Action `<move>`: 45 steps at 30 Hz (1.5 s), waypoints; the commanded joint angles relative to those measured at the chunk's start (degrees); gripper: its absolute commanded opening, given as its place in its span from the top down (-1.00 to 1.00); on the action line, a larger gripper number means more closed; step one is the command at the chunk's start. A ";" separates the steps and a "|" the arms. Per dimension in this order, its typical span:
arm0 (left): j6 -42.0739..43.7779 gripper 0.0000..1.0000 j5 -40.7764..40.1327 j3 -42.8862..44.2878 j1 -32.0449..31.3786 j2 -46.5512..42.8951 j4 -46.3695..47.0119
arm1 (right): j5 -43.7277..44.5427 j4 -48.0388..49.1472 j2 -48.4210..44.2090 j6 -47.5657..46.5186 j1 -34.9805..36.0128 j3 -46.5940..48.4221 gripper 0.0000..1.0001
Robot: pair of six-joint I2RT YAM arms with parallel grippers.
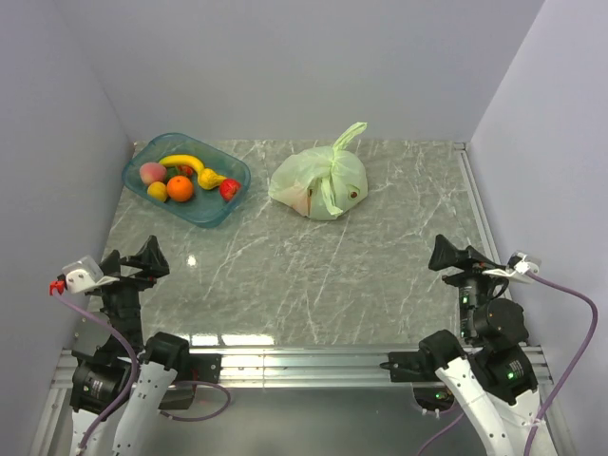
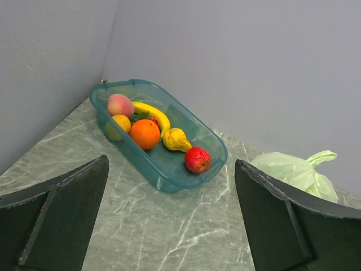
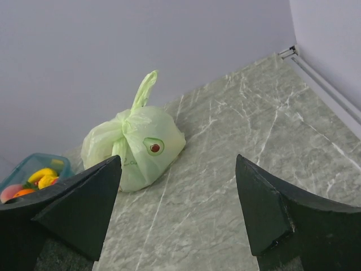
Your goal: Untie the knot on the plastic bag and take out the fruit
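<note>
Nothing done yet: the knot (image 1: 332, 173) on the plastic bag (image 1: 296, 185) is tied, well ahead of my left claw (image 2: 172, 164) and right claw (image 3: 177, 161), both open.

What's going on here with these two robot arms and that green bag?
Nothing is being handled yet. Two robot arms sit at the near edge of the table, the left claw and right claw both open and empty. At the far side lies the pale green plastic bag, its knot tied. Left of it, apart, stands a tray with a banana, an orange and other fruit.
</note>
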 commanded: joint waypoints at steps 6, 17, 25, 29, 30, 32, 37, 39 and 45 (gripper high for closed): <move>0.45 -0.99 1.01 -0.23 -0.03 -6.84 1.85 | -3.40 6.58 5.55 0.87 0.01 -0.71 -0.76; -2.09 -0.99 10.41 2.14 -0.03 9.93 0.45 | -12.37 17.56 36.80 1.40 -0.17 7.71 -0.78; 0.01 -0.99 18.94 1.35 0.06 18.11 1.68 | -21.68 25.03 63.37 -4.39 -1.05 21.23 -0.75; 0.63 -0.99 20.08 0.82 0.15 18.12 2.65 | -23.09 28.64 80.22 -5.80 -1.84 28.01 -0.75; 0.80 -0.99 20.78 0.47 0.15 17.86 3.00 | -24.14 29.09 82.97 -5.89 -2.54 31.16 -0.75; 1.07 -0.99 21.23 0.21 0.15 17.68 3.61 | -25.90 29.09 91.03 -6.07 -3.16 34.95 -0.75; 1.33 -0.99 22.28 -0.15 0.32 17.68 3.97 | -24.42 28.48 103.90 -6.77 -3.77 45.86 -0.62; 1.51 -0.99 22.63 -0.23 0.23 17.77 4.32 | -25.38 26.73 106.63 -7.65 -3.77 47.88 0.11; 1.86 -0.99 26.49 -1.02 0.32 20.83 6.42 | -29.08 26.10 94.54 -10.02 -1.58 35.63 1.00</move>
